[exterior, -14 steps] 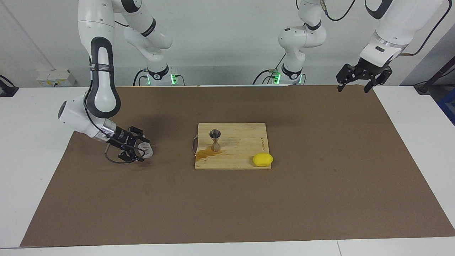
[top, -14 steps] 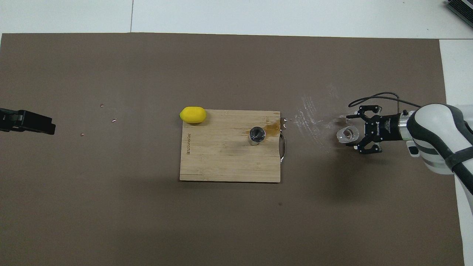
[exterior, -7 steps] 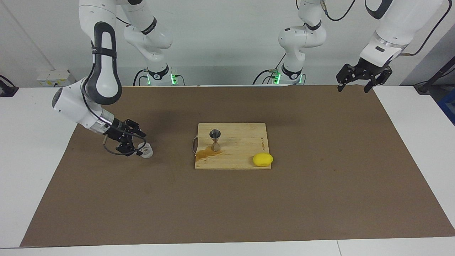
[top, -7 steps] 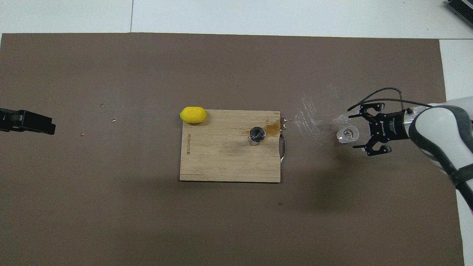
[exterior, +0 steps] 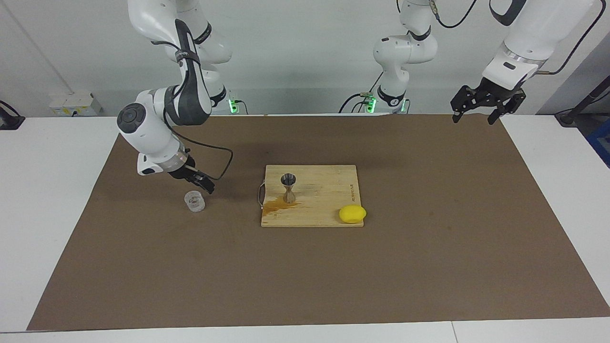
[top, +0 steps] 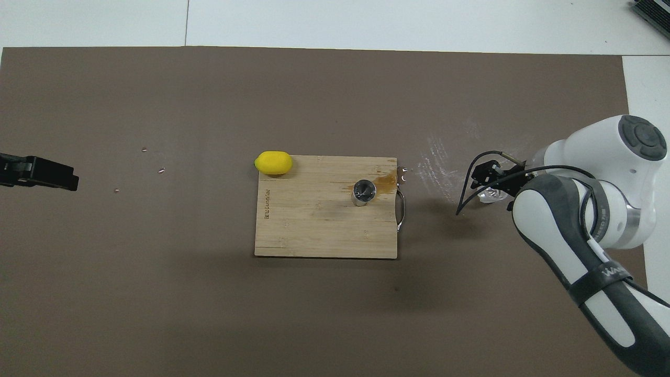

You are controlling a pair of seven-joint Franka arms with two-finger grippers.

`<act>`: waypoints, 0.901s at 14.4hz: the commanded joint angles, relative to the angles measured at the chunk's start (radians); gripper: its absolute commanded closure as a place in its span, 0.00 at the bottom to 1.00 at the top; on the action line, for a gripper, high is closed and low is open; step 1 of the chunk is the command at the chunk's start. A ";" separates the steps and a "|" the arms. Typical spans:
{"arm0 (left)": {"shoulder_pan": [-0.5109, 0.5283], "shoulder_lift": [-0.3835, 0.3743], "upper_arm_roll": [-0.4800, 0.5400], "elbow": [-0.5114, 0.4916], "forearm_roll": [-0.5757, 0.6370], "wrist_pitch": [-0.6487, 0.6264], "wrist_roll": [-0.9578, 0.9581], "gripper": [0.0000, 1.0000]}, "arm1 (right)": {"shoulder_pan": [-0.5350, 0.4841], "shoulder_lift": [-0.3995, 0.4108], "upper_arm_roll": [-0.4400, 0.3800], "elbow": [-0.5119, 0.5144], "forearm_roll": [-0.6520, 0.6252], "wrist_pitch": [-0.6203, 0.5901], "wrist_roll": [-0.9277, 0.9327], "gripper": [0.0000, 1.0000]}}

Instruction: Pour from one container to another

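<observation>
The clear cup (exterior: pixel 195 201) stands free on the surface beside the right gripper (exterior: pixel 202 183), fingers apart; the left gripper (exterior: pixel 476 116), also spread, waits.

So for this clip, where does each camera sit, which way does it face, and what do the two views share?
Facing view: high across the table, looking at the robots; both arms show, bases at top, right gripper just above the clear cup, left gripper waiting raised.
Overhead view: above the robots' end, looking steeply down; right arm enters bottom corner, left gripper at the edge.
Shared: cutting board, jigger, lemon, cup, half a turn apart.
</observation>
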 commanded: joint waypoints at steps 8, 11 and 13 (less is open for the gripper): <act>-0.009 -0.008 0.007 -0.005 0.000 -0.012 0.007 0.00 | -0.075 -0.121 -0.005 0.362 -0.155 -0.340 -0.302 0.00; -0.009 -0.007 0.007 -0.005 0.000 -0.012 0.007 0.00 | -0.072 -0.107 -0.005 0.498 -0.165 -0.455 -0.302 0.00; -0.009 -0.007 0.007 -0.005 0.000 -0.012 0.007 0.00 | -0.072 -0.055 -0.005 0.613 -0.164 -0.563 -0.302 0.00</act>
